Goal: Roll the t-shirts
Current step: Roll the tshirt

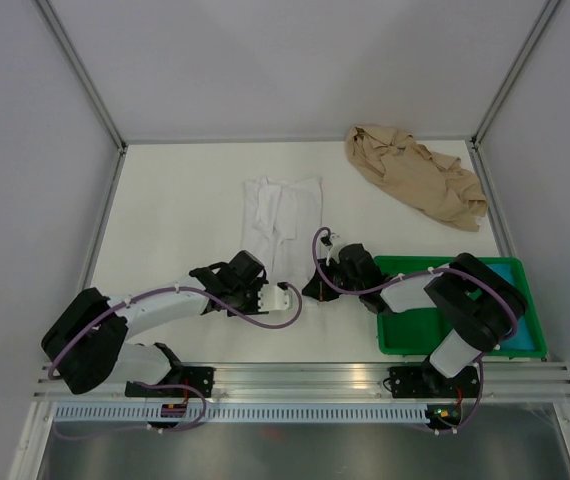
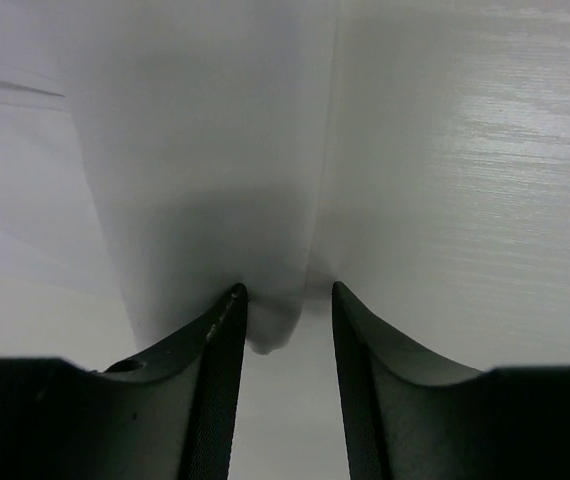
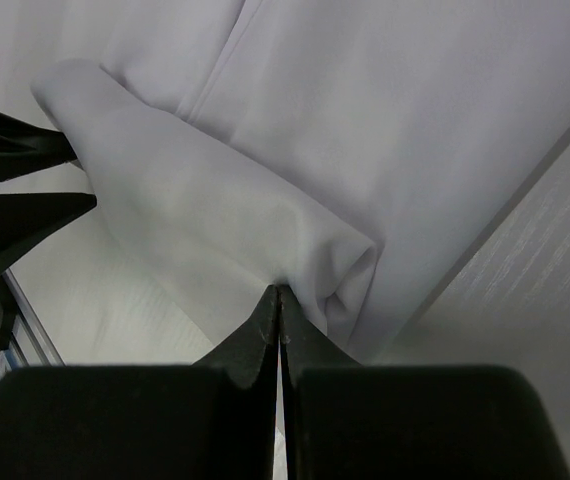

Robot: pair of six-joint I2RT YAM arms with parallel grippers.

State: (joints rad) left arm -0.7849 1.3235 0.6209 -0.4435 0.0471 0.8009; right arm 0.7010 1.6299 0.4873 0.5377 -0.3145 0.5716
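White t-shirt (image 1: 283, 210): lies near the middle of the table (image 1: 185, 220), folded into a long narrow strip running away from the arms. Its near end is turned over into a short roll that sits between the two claws.
Left claw (image 2: 285, 290): fingers apart, straddling the roll's left end. The cloth touches one tip and a gap shows at the other, so it is not gripping.
Right claw (image 3: 280, 292): fingers pressed together on the cloth at the roll's right end, pinching it.
Why held so: a claw at each end probably keeps the roll even as it is turned up the strip, and the narrow fold lets both ends be reached at once.
Tan t-shirt (image 1: 415, 175): a crumpled heap at the far right of the table, well apart from both claws and not yet rolled.
Green tray (image 1: 510, 275): near right, under the right arm, and likely the place for finished rolls.
Count: three t-shirts with the blue one in the tray, two claws, one tray.
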